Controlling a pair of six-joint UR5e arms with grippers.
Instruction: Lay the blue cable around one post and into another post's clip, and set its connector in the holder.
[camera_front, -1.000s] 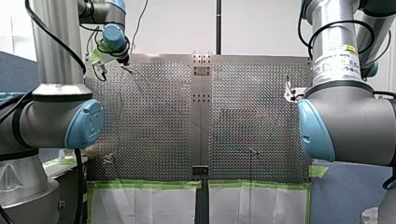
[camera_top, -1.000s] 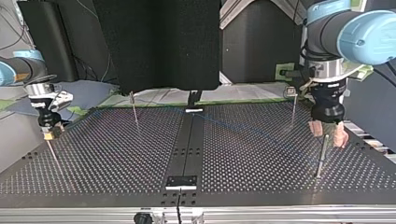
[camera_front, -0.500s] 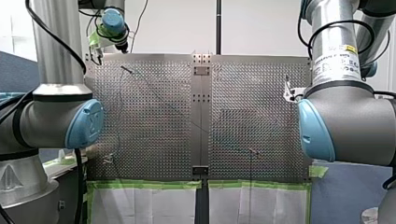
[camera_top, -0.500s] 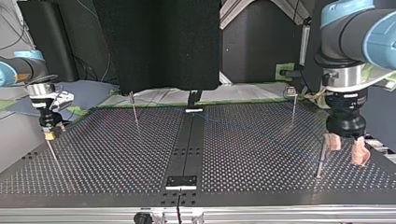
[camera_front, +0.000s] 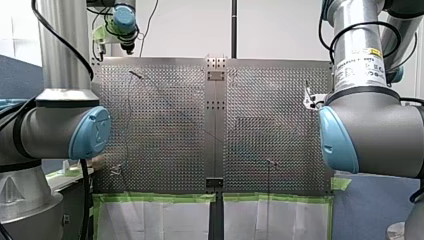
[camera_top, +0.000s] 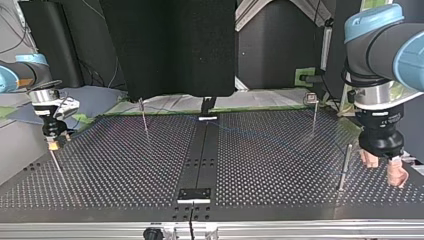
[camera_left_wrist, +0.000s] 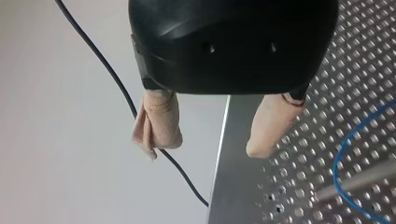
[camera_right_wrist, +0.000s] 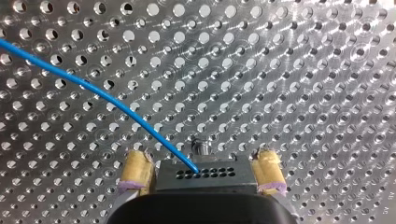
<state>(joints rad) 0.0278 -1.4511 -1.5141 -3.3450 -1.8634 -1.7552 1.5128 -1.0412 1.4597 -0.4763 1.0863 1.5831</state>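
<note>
Left jaws astride table edge, right gripping connector

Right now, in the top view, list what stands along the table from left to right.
my right gripper, holding the connector → thin post → central black strip → clip-topped post → thicker post → my left gripper, open
</note>
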